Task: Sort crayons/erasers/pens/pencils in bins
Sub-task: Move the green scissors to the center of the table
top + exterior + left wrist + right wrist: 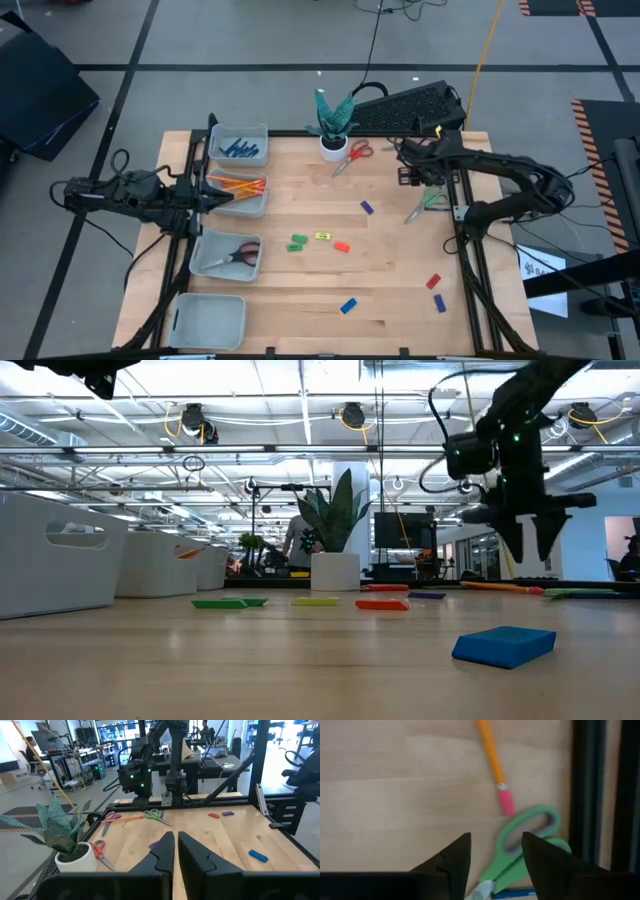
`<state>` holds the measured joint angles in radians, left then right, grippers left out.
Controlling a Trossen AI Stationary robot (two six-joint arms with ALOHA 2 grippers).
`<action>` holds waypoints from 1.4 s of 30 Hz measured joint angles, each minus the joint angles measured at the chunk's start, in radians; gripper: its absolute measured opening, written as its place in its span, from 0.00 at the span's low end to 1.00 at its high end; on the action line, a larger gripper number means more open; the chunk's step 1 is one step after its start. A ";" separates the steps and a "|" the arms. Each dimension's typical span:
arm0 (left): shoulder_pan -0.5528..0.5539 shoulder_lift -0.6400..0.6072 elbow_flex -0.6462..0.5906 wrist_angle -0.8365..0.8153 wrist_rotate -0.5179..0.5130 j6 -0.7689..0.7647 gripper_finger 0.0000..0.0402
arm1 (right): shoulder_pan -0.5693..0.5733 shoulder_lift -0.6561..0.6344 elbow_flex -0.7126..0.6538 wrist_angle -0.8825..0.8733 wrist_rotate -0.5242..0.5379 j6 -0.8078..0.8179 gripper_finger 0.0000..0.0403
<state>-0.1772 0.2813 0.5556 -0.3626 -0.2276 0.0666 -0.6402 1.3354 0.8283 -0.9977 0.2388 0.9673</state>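
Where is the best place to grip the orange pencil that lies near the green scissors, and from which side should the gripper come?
Grip the pencil on its bare orange shaft, away from the pink eraser end, which lies almost against the green scissors handle. It lies flat on the table, so the right gripper, open above it, should probably descend from above with its fingers across the shaft.

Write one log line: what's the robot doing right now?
left tool: over pencil bin | right tool: open, above green scissors, beside pencil
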 joint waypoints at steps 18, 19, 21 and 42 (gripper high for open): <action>0.000 0.000 0.000 0.000 0.000 0.000 0.07 | -0.017 -0.022 -0.309 0.316 -0.056 0.195 0.26; 0.000 0.000 0.000 0.000 0.000 0.000 0.07 | -0.012 -0.023 -0.316 0.315 -0.055 0.204 0.24; 0.000 0.000 0.000 0.000 0.000 0.000 0.07 | 0.005 -0.022 -0.323 0.304 -0.051 0.228 0.20; 0.000 0.000 0.000 0.000 0.000 0.000 0.07 | 0.043 -0.234 -0.324 0.285 -0.124 0.395 0.05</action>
<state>-0.1773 0.2813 0.5556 -0.3626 -0.2276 0.0666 -0.5970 1.1016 0.5047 -0.7130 0.1150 1.3625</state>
